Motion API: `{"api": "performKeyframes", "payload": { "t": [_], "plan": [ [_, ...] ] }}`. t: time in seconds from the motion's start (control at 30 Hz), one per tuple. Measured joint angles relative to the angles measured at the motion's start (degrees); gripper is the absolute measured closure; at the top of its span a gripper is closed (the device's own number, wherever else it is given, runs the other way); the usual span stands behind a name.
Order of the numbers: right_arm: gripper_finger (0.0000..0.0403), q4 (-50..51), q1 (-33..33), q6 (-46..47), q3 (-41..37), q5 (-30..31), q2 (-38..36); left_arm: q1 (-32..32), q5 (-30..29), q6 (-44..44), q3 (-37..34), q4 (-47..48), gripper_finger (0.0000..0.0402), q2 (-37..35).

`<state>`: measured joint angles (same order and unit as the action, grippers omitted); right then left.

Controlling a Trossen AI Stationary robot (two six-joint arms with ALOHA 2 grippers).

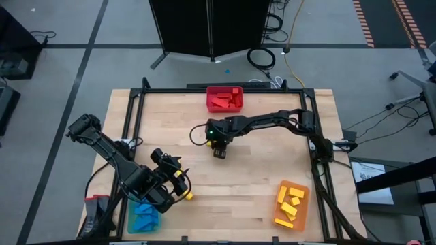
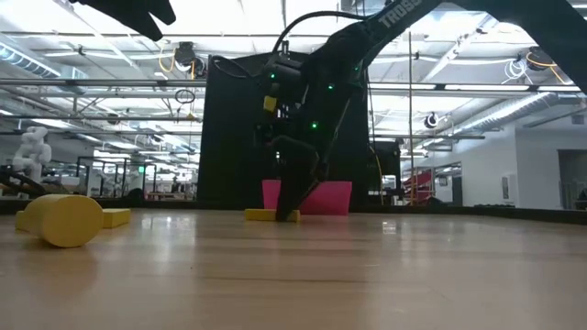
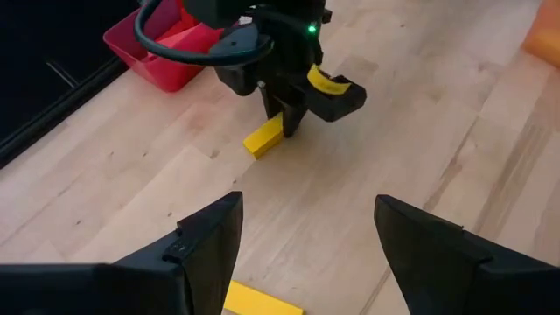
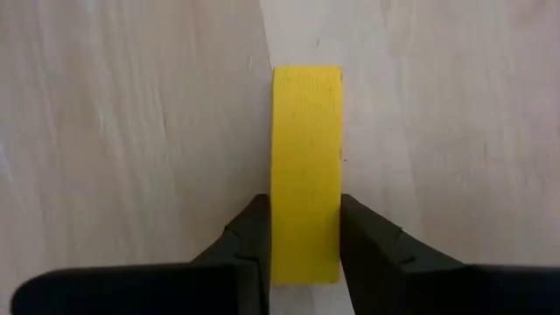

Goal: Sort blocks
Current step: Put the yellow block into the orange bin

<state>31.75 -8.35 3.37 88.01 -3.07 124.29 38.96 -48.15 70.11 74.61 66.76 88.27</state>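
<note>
So the wooden table (image 1: 225,184) has three bins on it: a red bin (image 1: 225,99) at the far edge with red blocks (image 1: 219,102) in it, an orange bin (image 1: 291,206) at the near right corner holding yellow blocks (image 1: 289,204), and a blue bin (image 1: 143,217) at the near left corner with blue blocks (image 1: 142,219) inside. The right arm reaches in from the right side to the middle of the table, just in front of the red bin, and the right gripper (image 4: 304,254) is down at the surface with its fingers (image 4: 254,241) pinched narrow against both long sides of a yellow block (image 4: 306,171) that lies flat on the wood; from the low view that block looks like it's resting on the table. The left gripper (image 3: 306,232) sits near the blue bin at the near left, fingers spread wide with nothing between them. Another yellow block (image 3: 262,302) lies on the table just under the left gripper.
</note>
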Motion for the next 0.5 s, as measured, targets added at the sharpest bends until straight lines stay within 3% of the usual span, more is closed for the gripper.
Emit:
{"api": "performKeyframes", "payload": {
  "t": [0.23, 0.5],
  "plan": [
    [0.0322, 5.43, 1.32, 1.78, -0.35, 0.12, -4.63, 0.00, -0.01, 0.02, 0.00, -0.04, 0.0137, 0.00],
    [0.0322, 18.86, 5.61, 4.27, -0.20, 9.20, -17.67, 0.00, -0.12, -0.04, 0.00, -0.04, 0.0137, 0.00]
  ]
}}
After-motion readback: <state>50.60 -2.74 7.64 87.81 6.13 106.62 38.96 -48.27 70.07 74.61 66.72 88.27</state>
